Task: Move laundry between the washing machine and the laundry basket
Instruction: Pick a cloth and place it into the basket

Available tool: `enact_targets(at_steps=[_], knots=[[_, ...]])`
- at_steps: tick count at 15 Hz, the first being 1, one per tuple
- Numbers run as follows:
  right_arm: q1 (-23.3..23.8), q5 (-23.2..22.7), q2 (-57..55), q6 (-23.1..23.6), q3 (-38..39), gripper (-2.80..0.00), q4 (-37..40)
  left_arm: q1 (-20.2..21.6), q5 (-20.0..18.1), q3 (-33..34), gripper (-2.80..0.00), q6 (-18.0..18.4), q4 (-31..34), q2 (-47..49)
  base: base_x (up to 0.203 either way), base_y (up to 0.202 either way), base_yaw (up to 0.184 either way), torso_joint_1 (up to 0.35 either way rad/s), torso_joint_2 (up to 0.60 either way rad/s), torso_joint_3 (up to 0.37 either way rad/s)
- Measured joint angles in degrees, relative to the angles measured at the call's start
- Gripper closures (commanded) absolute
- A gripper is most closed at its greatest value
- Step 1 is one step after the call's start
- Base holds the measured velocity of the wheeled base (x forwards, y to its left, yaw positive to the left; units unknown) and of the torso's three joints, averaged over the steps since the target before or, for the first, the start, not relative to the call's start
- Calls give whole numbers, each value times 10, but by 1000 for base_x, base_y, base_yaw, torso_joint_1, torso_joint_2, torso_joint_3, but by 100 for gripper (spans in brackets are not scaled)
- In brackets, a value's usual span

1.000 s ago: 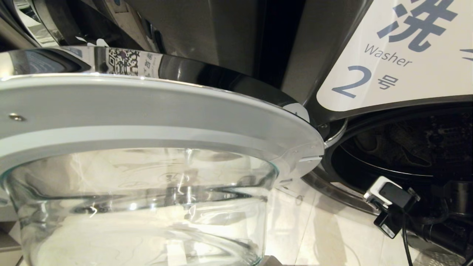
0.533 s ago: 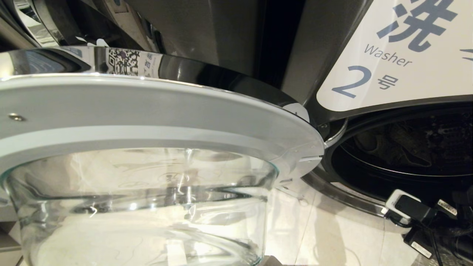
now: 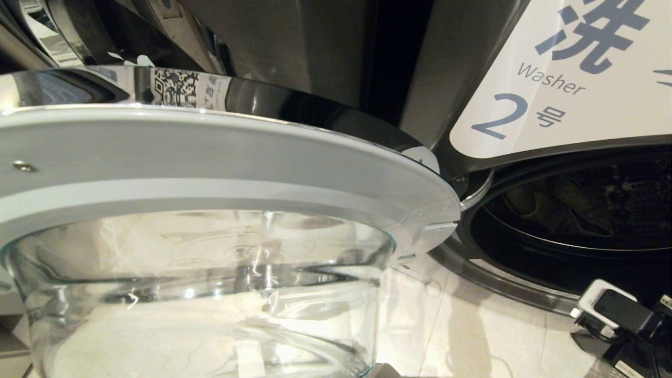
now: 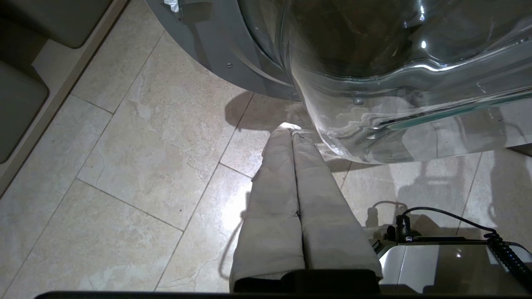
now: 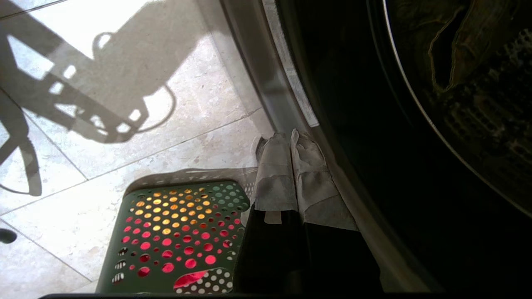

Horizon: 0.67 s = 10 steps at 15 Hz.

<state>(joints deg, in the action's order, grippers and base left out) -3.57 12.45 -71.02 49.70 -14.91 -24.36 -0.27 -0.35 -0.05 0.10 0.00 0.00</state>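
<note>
The washing machine (image 3: 451, 63), labelled 2, stands with its round glass door (image 3: 210, 152) swung wide open. A dark grey-green garment (image 3: 556, 205) lies in its drum, also seen in the right wrist view (image 5: 457, 54). My right gripper (image 5: 289, 133) is shut and empty, just outside the lower rim (image 5: 282, 83) of the opening. Below it the green laundry basket (image 5: 110, 272) sits on the floor. Red-pink laundry (image 5: 189, 279) and yellow laundry (image 5: 166, 216) show through its holes. My left gripper (image 4: 291, 126) is shut and empty, low over the floor beside the door's glass bowl (image 4: 395, 83).
The open door fills the left and middle of the head view. Only the right arm's wrist (image 3: 614, 312) shows there, at the lower right. Beige floor tiles (image 4: 124, 166) lie around the machines. A neighbouring washer (image 3: 47, 37) stands at the far left.
The right arm has drawn back from the drum opening, sliding down and to the right in the head view. The door, the washer and the left arm have not moved.
</note>
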Motion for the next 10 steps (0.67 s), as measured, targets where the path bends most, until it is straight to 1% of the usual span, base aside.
enact_targets(at_steps=[3, 8, 10], knots=[[0, 1, 26, -7, 21, 0, 0, 0, 0, 0, 0, 0, 0, 0, 0, 0, 0, 0, 0, 0], [2, 3, 37, -24, 19, 0, -3, 0, 0, 0, 0, 0, 0, 0, 0, 0, 0, 0, 0, 0], [4, 3, 42, -24, 23, 0, -3, 0, 0, 0, 0, 0, 0, 0, 0, 0, 0, 0, 0, 0]])
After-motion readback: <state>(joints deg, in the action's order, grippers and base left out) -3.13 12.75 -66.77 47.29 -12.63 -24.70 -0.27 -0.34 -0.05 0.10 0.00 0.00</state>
